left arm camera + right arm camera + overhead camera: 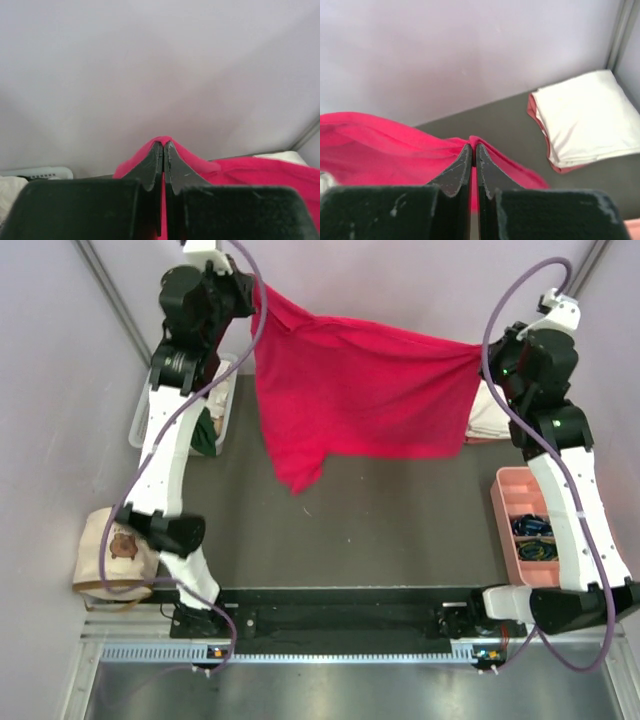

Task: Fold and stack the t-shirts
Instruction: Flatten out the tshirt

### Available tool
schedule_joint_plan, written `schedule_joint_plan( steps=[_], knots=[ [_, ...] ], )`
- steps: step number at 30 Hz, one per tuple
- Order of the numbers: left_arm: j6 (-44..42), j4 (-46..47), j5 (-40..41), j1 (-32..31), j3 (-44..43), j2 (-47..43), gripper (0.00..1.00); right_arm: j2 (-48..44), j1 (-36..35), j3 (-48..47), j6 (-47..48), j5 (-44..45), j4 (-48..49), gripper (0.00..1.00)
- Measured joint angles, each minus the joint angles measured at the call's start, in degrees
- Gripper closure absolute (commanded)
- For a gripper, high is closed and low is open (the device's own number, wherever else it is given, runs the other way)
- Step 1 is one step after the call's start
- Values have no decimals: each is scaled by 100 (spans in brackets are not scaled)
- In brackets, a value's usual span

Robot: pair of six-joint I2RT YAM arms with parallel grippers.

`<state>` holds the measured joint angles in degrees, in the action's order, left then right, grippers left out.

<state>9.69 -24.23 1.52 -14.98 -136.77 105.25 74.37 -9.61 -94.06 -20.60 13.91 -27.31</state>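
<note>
While both arms reach toward the top of the frame, I have the red t-shirt (360,390) stretched in the air between them, above the dark table (380,530). The left gripper (163,145) is pinched tight on one corner at upper left, and the right gripper (473,147) on another at upper right. One flap sags lower, left of centre. Beyond the right gripper a folded cream shirt (585,115) lies on a salmon shirt (534,111). A clear bin (228,405) with dark green cloth (207,430) sits under the left arm. A pink tray (503,502) sits at right, and a bear-print bag (115,550) at lower left.
</note>
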Motion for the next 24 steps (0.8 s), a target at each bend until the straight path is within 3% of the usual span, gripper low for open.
schedule_joint_plan(
  steps=[4, 10, 12, 16, 20, 22, 24],
  knots=[
    [74, 695, -57, -59, 1976, -1641, 100, -503, 4, 385, -2, -170, 358, 100],
    [223, 1631, 44, -52, 4433, -3512, 100, -1622, 4, 2516, -177, -420, 623, 100],
    [367, 2022, 92, -52, 5604, -4009, 100, -1832, 4, 3377, -308, -509, 673, 100],
    [769, 2544, 101, -55, 7853, -4404, 100, -1908, 4, 4900, -621, -798, 610, 100],
    [1338, 2671, 83, -74, 9903, -4183, 100, -1982, 4, 5783, -870, -1043, 361, 100],
    [1624, 2529, 96, -87, 10802, -4194, 100, -2179, 4, 6004, -955, -1128, 225, 100],
    [1727, 2479, 120, -90, 11053, -4277, 100, -2393, 4, 6057, -1001, -1156, 87, 100]
  ],
)
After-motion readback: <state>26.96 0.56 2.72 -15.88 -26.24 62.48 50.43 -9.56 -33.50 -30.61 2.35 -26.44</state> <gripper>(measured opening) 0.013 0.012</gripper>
